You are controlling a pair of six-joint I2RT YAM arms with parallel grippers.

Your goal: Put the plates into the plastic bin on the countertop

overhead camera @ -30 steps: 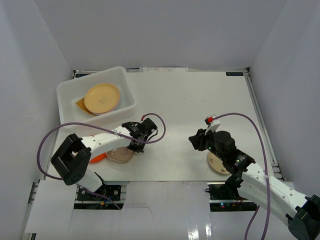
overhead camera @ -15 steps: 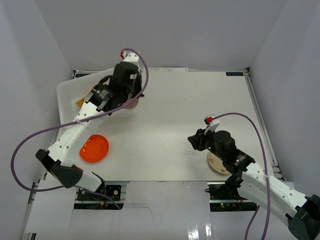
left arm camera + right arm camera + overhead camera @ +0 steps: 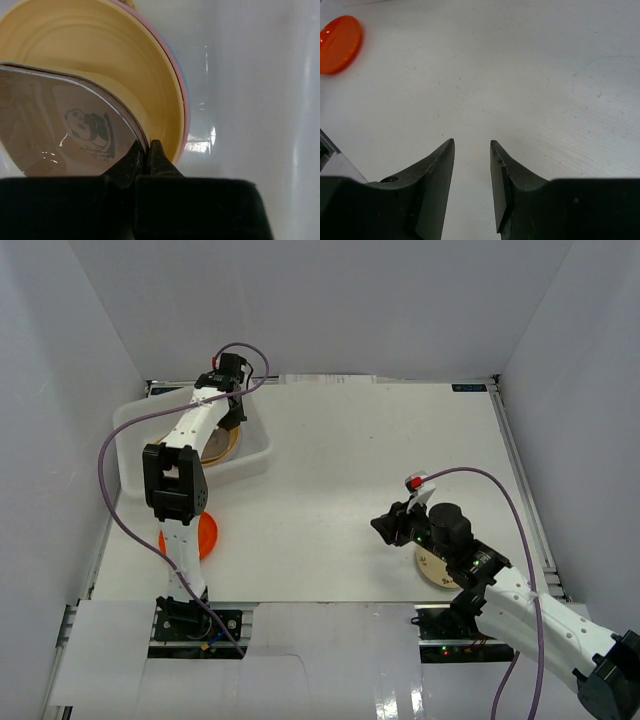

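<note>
my white countertop (image 3: 350, 460) carries the plastic bin (image 3: 252, 457) at its far left corner. an orange plate (image 3: 208, 536) lies flat near the near left edge, and a cream plate (image 3: 432, 570) sits by the near right edge, partly under my right arm (image 3: 500, 592).

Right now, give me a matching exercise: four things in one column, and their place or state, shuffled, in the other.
1. panda-print plate
2. orange plate
3. beige plate
4. right gripper

A. open, holding nothing
B. on the countertop, left half
C. pinched by the left gripper, in the plastic bin
D. on the countertop's near edge, right half

Pairs: 1-C, 2-B, 3-D, 4-A
</note>
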